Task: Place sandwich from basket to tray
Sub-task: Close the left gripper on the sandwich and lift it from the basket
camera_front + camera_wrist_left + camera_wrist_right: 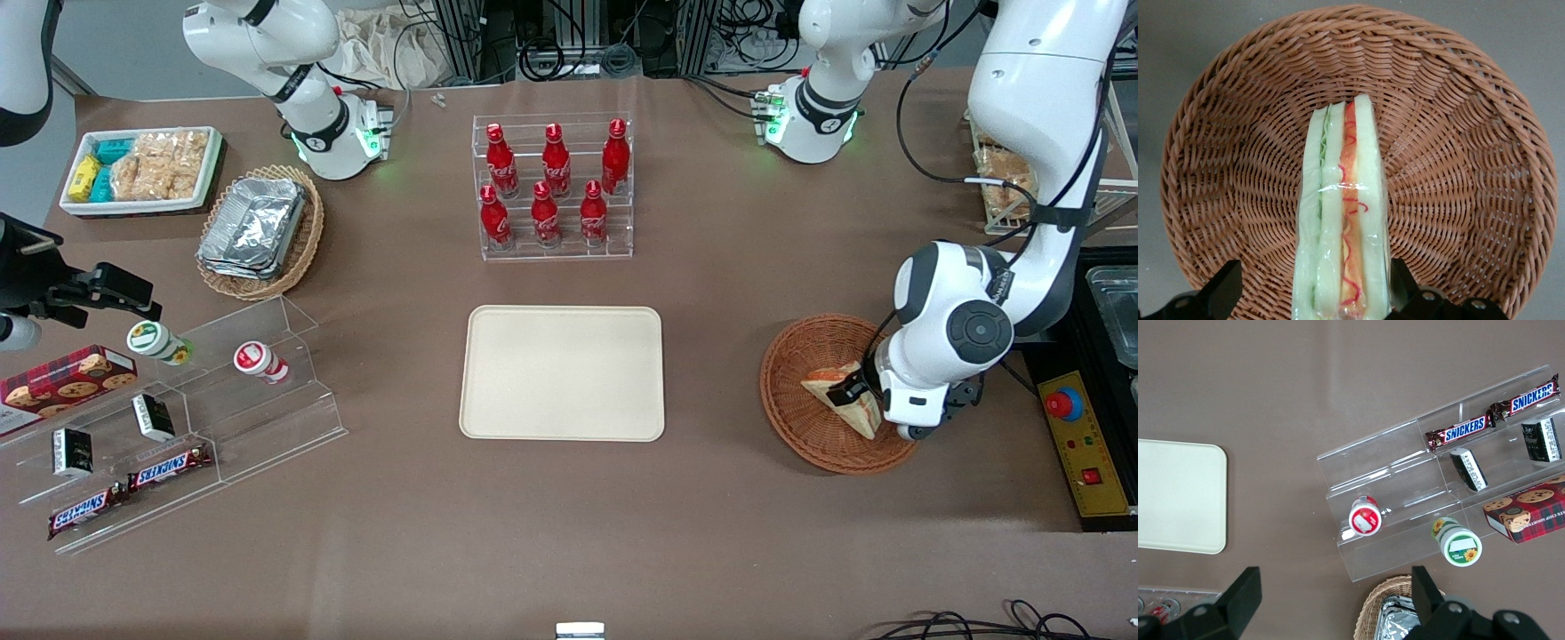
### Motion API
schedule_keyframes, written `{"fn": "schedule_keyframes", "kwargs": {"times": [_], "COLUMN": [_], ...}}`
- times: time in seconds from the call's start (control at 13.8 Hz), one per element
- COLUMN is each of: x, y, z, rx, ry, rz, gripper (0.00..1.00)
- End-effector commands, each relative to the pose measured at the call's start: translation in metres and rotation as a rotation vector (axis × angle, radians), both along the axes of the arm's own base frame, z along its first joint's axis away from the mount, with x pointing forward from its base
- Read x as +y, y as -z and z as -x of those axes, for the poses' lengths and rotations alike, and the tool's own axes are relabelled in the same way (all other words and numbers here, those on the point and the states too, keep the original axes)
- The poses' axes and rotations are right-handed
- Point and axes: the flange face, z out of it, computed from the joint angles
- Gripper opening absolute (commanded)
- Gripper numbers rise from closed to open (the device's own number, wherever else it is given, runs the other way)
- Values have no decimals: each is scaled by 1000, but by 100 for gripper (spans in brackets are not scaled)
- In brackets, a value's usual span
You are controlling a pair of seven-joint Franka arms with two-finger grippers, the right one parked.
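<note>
The sandwich (1341,220), a wrapped wedge of pale bread with red and green filling, stands on edge in the reddish-brown wicker basket (1458,167). My left gripper (1315,285) is down in the basket, open, with a finger on each side of the sandwich. One finger (1403,283) is against the wrap; the other finger (1225,287) stands apart from it with wicker showing between. In the front view the gripper (855,393) sits over the sandwich (852,414) in the basket (800,356). The beige tray (562,373) lies bare mid-table, toward the parked arm from the basket.
A rack of red bottles (553,191) stands farther from the front camera than the tray. A tan basket with foil containers (258,231), a white snack tray (142,169) and an acrylic shelf (178,418) lie toward the parked arm's end. A yellow control box (1076,436) is beside the basket.
</note>
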Motion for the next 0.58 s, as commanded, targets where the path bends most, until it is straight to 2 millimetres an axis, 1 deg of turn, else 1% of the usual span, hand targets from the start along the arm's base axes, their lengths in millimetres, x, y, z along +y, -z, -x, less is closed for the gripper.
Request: {"fn": "schedule_keyframes", "kwargs": {"times": [0.0, 0.07, 0.22, 0.29, 0.36, 0.51], "x": [-6, -8, -8, -8, -9, -9], "y": [15, 18, 17, 17, 17, 19], "z": [0, 0, -1, -1, -2, -9], "rx": [-24, -25, -28, -28, -30, -37], "ry": [-52, -67, -67, -67, -72, -151], "rz": [-2, 0, 0, 0, 2, 5], "gripper": [100, 100, 99, 92, 76, 41]}}
